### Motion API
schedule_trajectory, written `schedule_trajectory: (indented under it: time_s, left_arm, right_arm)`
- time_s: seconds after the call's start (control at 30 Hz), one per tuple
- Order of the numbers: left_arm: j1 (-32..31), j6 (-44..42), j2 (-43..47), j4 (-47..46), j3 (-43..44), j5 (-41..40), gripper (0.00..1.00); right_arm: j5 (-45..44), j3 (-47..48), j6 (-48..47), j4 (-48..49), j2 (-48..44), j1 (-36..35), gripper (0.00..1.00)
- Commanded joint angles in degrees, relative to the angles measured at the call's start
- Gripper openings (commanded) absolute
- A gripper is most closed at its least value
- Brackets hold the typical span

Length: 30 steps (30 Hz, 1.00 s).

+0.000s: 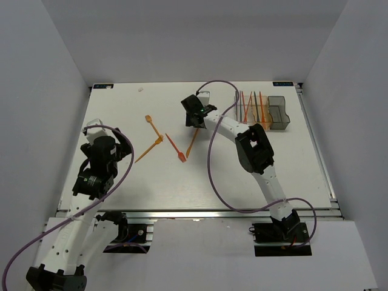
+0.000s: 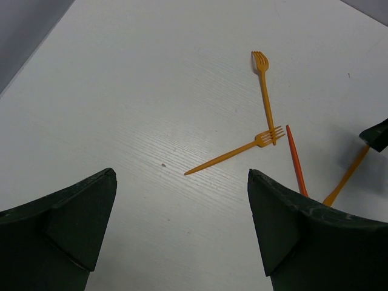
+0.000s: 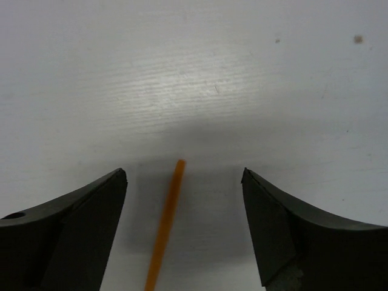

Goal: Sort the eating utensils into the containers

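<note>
Straddling an orange utensil (image 3: pixel 165 230), right tool (image 3: pixel 183 177) gapes wide.

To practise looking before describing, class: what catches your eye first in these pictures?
The right gripper, open, straddling the handle of an orange utensil in the middle. Left of it, two orange forks and a red utensil lie loose; the bins at the far right already hold several.
</note>
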<state>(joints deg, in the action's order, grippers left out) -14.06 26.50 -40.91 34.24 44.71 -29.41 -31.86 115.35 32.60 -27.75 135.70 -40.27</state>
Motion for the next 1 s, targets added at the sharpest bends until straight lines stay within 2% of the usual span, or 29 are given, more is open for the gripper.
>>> schedule_trajectory:
  time_s: [0.0, 0.3, 0.37, 0.57, 0.63, 0.67, 0.73, 0.77, 0.83, 0.9, 0.97]
  left_arm:
    - [-0.3, -0.3, 1.4, -1.2, 0.3, 1.1, 0.98]
    - [-0.5, -0.5, 2.6, -1.5, 0.1, 2.2, 0.98]
    - [-0.5, -0.5, 2.8, -1.4, 0.2, 2.1, 0.98]
    - [-0.6, -0.5, 3.4, -1.3, 0.2, 1.7, 0.98]
    - [-0.7, -0.5, 3.5, -1.3, 0.2, 1.7, 0.98]
    - [-0.8, -0.5, 3.6, -1.3, 0.1, 1.6, 0.98]
    - [-0.9, -0.4, 3.9, -1.2, 0.0, 1.5, 0.98]
    - [-1.0, -0.4, 4.0, -1.3, 0.0, 1.3, 0.98]
    - [-1.0, -0.4, 4.0, -1.2, 0.0, 1.2, 0.98]
    - [-1.1, -0.4, 4.1, -1.1, 0.0, 1.1, 0.98]
    - [-1.1, -0.3, 4.2, -1.0, 0.0, 0.8, 0.98]
  right_arm:
    - [-2.8, 1.8, 3.8, -3.7, 0.3, -1.3, 0.79]
    - [0.9, -1.8, 7.6, -2.0, 2.4, -2.7, 0.53]
    - [2.1, -4.1, 9.0, -2.0, 1.7, -3.0, 0.53]
    - [2.0, -10.2, 13.0, -1.7, -0.8, -3.7, 0.43]
    - [2.2, -10.6, 13.3, -2.1, -0.2, -3.6, 0.36]
    - [2.7, -10.6, 13.3, -2.6, 0.1, -3.5, 0.29]
    - [3.0, -10.8, 13.3, -3.3, 0.3, -3.5, 0.26]
    - [3.7, -11.1, 13.1, -3.3, 0.1, -3.5, 0.13]
    - [4.3, -11.3, 12.1, -3.0, 0.0, -3.5, 0.01]
    - [5.4, -11.0, 9.5, -2.8, -1.0, -3.5, 0.00]
    - [10.4, -13.9, 2.4, 3.4, -3.1, -3.5, 0.00]
